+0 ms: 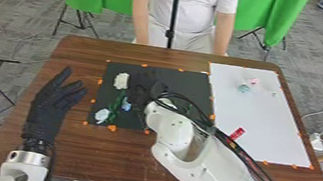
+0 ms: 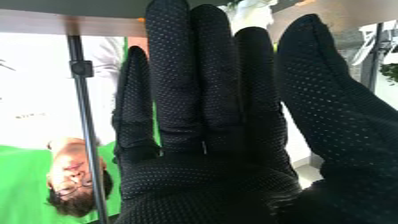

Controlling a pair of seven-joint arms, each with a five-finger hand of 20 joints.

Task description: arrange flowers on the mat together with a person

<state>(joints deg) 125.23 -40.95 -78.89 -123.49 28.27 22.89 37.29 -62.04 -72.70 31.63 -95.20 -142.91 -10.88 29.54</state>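
Observation:
In the head view my left hand (image 1: 54,102) is open at the table's left, beside the black mat (image 1: 186,79). My right hand (image 1: 143,87) is over that mat, right of a white flower (image 1: 122,81); in the right wrist view the same hand (image 2: 209,165) has straight fingers and holds nothing, with a white bloom (image 2: 253,13) beyond the fingertips. A blue flower (image 1: 127,104), green stems (image 1: 114,108) and a pale blue-white flower (image 1: 101,116) lie on the mat's left part. The arm hides some of the mat.
A white board (image 1: 265,122) covers the table's right side. Small pink (image 1: 253,81) and teal (image 1: 244,88) pieces sit near its far end, and a red strip (image 1: 237,134) lies by its left edge. Orange marks line both mats on the wooden table (image 1: 68,157).

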